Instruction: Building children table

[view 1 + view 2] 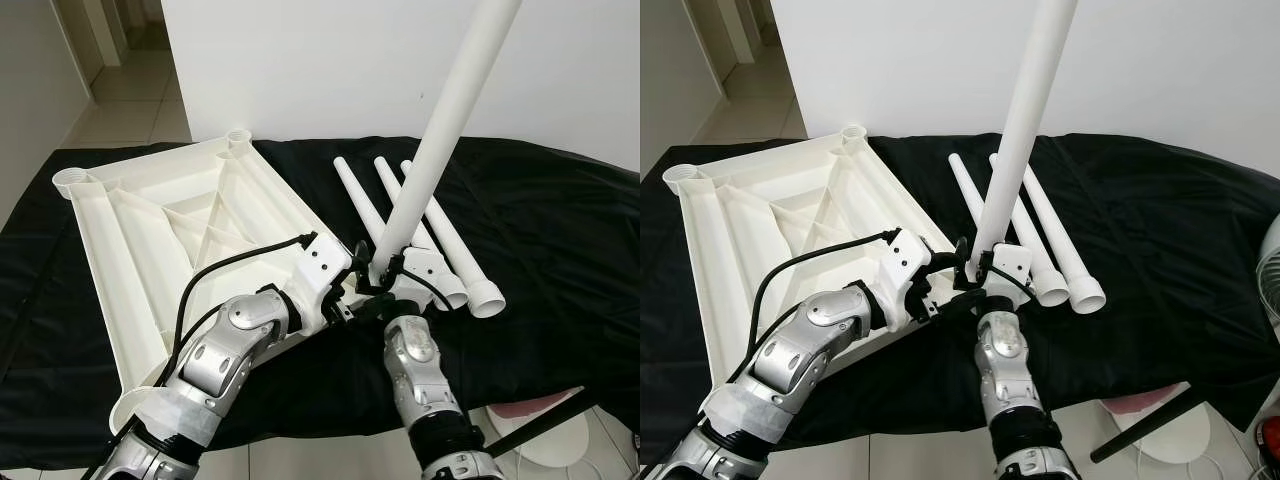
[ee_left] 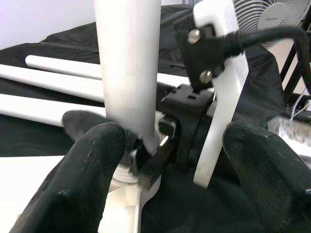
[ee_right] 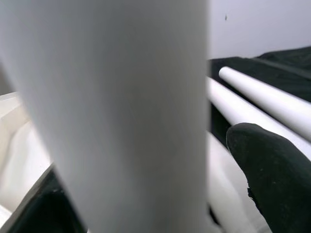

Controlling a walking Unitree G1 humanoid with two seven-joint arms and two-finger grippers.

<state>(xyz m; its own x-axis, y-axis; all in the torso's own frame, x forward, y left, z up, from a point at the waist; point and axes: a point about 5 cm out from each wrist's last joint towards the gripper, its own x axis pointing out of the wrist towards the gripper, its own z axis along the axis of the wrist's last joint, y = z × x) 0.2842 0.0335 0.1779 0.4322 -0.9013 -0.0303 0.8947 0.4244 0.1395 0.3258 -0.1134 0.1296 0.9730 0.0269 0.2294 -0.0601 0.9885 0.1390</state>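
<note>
The white plastic table top [image 1: 110, 260] lies upside down on the black cloth, with leg sockets at its corners. One white table leg [image 1: 440, 130] stands nearly upright at the top's near right corner, leaning slightly right. My right gripper [image 1: 385, 270] is shut on this leg close to its base; in the right wrist view the leg [image 3: 121, 111] sits against one black finger [image 3: 272, 170]. My left gripper [image 1: 358, 280] is open right beside the leg's base, its fingertips [image 2: 92, 165] spread wide before the leg [image 2: 129, 63]. Three more legs [image 1: 462, 255] lie side by side on the cloth.
The black cloth [image 1: 560, 230] covers the whole work surface, and its front edge runs just before my arms. A white wall stands right behind. A fan [image 1: 1272, 260] and its round base [image 1: 1185, 435] stand on the floor at the right.
</note>
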